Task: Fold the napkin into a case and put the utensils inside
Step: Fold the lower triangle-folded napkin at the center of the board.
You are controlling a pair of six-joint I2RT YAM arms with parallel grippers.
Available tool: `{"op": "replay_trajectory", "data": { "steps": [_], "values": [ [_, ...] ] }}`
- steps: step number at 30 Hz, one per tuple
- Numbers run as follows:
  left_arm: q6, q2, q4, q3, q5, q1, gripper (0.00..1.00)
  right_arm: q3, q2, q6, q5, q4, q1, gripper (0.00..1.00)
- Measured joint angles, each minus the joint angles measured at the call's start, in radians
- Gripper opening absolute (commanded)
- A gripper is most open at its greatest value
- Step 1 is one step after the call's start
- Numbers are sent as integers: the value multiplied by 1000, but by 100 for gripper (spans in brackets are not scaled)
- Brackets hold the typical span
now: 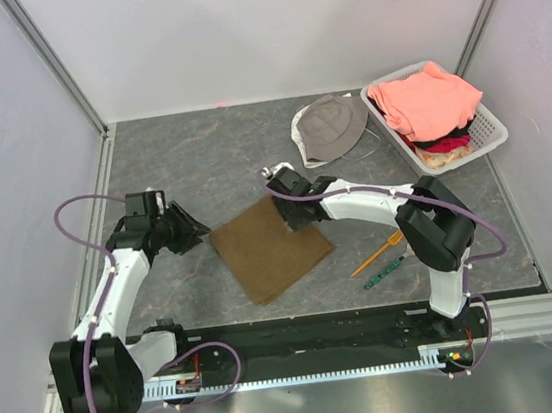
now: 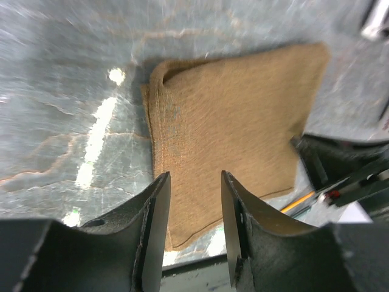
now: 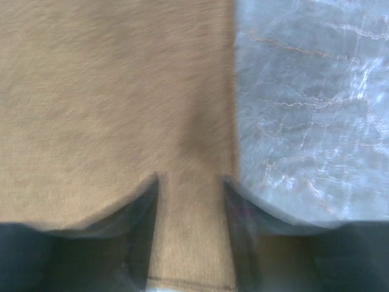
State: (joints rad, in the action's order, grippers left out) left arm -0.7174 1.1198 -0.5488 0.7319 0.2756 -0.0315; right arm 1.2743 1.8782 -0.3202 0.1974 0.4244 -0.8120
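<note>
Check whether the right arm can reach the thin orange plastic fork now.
Probably yes. The thin orange plastic fork lies uncovered on the table close to that arm, with only the green patterned utensil beside it. The right hand is open over the brown cloth napkin, carrying nothing.

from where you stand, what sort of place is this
Probably a robot lab test cell: bare white walls on aluminium posts box in a grey table, two arms are bolted to a rail, and a napkin, hat and basket lie as props.
</note>
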Motion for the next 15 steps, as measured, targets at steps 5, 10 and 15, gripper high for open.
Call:
{"op": "replay_trajectory", "data": {
  "steps": [5, 10, 15],
  "values": [
    [0, -69, -63, 35, -39, 80, 50, 65, -30, -13, 124, 119, -199, 73],
    [0, -48, -97, 57, -10, 141, 49, 89, -37, -52, 103, 161, -402, 70],
    [-3, 29, -88, 31, 91, 203, 50, 123, -13, -80, 84, 188, -520, 64]
  ]
}}
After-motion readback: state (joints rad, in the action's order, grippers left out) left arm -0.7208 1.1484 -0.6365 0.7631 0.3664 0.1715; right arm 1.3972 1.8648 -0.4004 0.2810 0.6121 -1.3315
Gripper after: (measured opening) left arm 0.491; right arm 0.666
